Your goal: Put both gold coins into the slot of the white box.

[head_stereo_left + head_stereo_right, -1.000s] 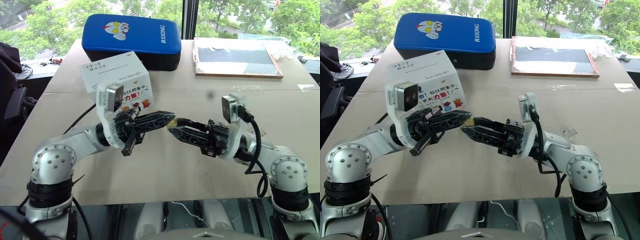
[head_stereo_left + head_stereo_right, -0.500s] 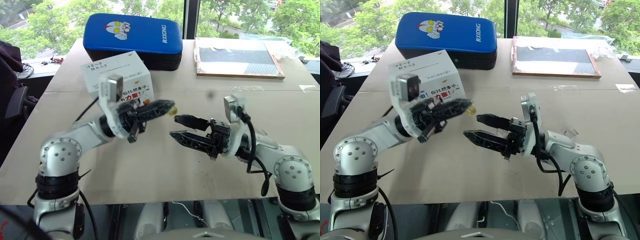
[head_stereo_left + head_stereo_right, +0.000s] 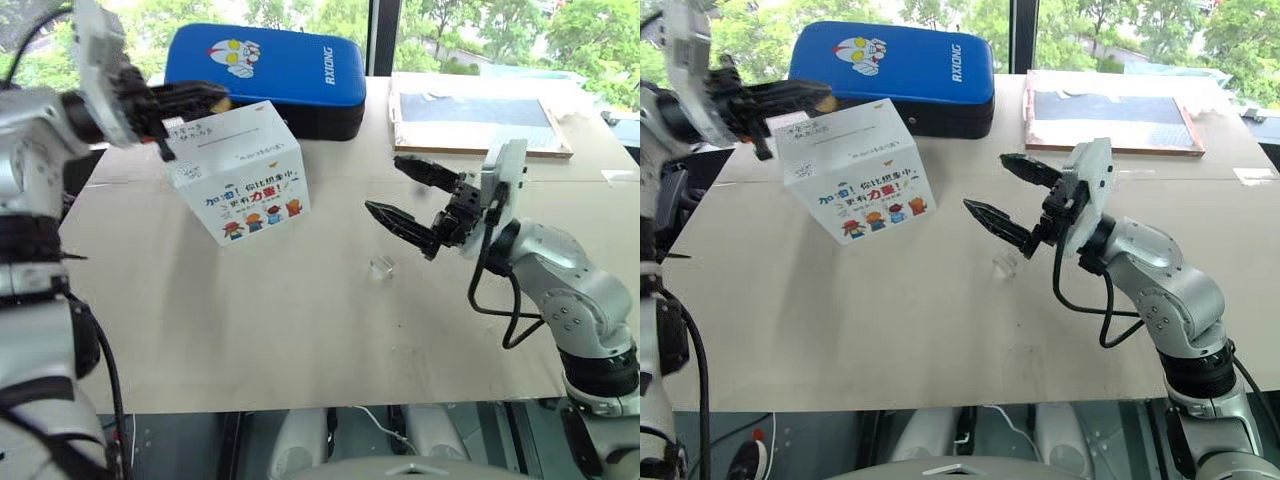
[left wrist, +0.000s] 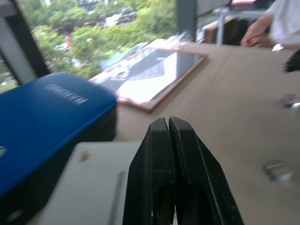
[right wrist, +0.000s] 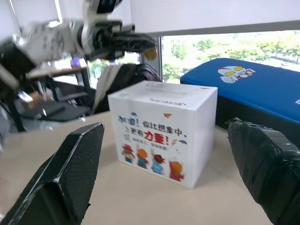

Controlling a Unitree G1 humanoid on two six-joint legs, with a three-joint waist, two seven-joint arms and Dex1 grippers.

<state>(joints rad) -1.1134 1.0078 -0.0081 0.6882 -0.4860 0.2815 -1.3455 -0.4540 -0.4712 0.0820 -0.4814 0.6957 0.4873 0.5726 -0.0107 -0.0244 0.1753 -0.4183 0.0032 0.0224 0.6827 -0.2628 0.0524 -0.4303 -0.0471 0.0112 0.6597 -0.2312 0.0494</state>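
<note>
The white box [image 3: 245, 185], with cartoon children on its front, stands at the table's left. The thin slot [image 5: 163, 100] runs across its handwritten top. My left gripper [image 3: 214, 96] hovers level just above the box's far left top edge. It is shut on a gold coin [image 5: 150, 53], which shows at its fingertips. The other gold coin is out of view. My right gripper [image 3: 383, 183] hangs open and empty over the middle of the table, to the right of the box and pointing toward it.
A small clear plastic piece [image 3: 380, 266] lies on the table under the right gripper. A blue padded case [image 3: 265, 62] sits behind the box. A framed dark board [image 3: 475, 112] lies at the back right. A person [image 4: 276, 21] sits beyond the table.
The coin passed from between both grippers' tips to the left gripper alone. The left gripper then swung up and left over the box. The right gripper opened wide, rolled and moved right.
</note>
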